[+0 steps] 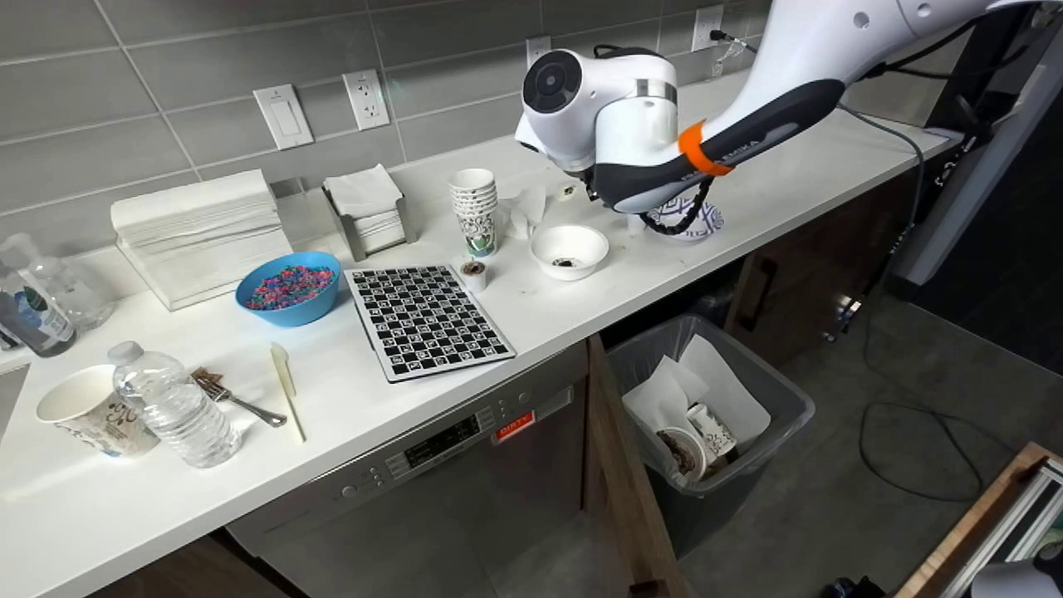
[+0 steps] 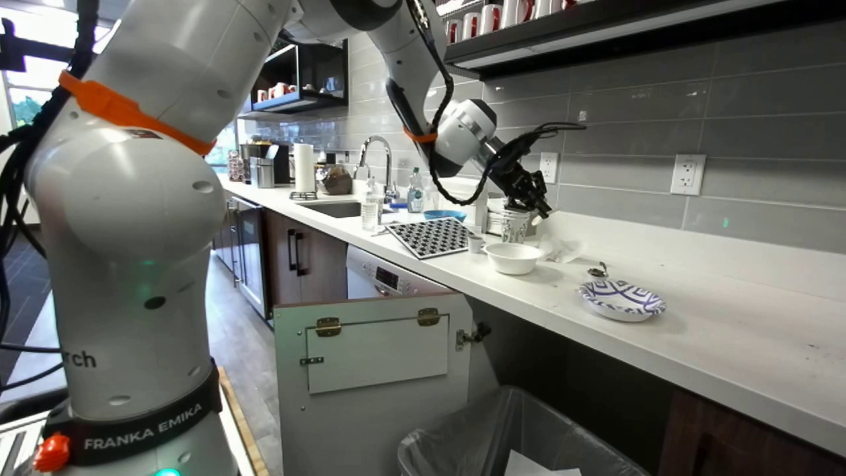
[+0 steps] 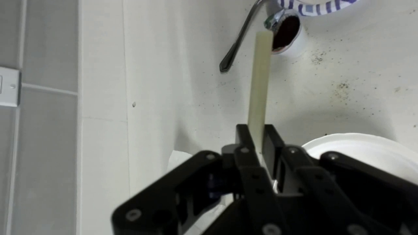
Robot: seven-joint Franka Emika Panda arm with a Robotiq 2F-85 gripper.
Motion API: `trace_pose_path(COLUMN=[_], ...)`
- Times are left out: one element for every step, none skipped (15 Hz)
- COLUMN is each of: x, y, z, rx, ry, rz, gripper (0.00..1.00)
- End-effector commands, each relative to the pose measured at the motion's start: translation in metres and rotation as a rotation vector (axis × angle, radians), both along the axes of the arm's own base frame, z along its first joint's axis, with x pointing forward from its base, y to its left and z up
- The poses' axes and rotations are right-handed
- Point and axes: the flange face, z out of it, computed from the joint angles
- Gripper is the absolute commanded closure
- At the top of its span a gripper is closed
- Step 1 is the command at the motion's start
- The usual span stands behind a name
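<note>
Overexposed window (image 2: pixel 39 25), bright counter (image 1: pixel 540 320), soft shadows (image 3: pixel 339 122), dimmer wrist view

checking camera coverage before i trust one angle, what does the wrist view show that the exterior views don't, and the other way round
Only the wrist view clearly shows the pale stick clamped in the gripper; elsewhere that grip is hidden or too small to tell.

Only the exterior views show the blue bowl, checkered board, plastic bottle and bin.

Both share the white bowl, blue-patterned dish and counter.
</note>
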Motion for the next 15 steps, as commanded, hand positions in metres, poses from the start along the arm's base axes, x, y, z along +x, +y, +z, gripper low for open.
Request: trace_pose_path(x=[-0.016, -0.018, -0.021, -0.024, -0.026, -0.029, -0.031, -0.033, -0.034, -0.035, -0.035, -0.035, -0.036, -0.036, -0.036], y=[0.011, 0.013, 0.015, 0.017, 0.019, 0.022, 0.024, 0.026, 0.029, 0.031, 0.033, 0.036, 0.038, 0.040, 0.041], z=[0.007, 0.008, 0.008, 0.010, 0.011, 0.012, 0.014, 0.015, 0.018, 0.018, 0.019, 0.020, 0.021, 0.022, 0.023], rx=[-0.110, -0.136, -0.163, -0.194, -0.222, -0.250, -0.279, -0.301, -0.324, -0.344, -0.362, -0.380, -0.400, -0.420, -0.442], ry=[0.003, 0.010, 0.026, 0.042, 0.057, 0.077, 0.099, 0.119, 0.142, 0.165, 0.187, 0.212, 0.233, 0.255, 0.276], rz=[0.058, 0.057, 0.061, 0.062, 0.061, 0.064, 0.063, 0.067, 0.073, 0.080, 0.089, 0.101, 0.111, 0.121, 0.128], gripper=[0.96, 0.96, 0.96, 0.96, 0.96, 0.96, 0.96, 0.96, 0.96, 0.96, 0.96, 0.96, 0.96, 0.96, 0.96])
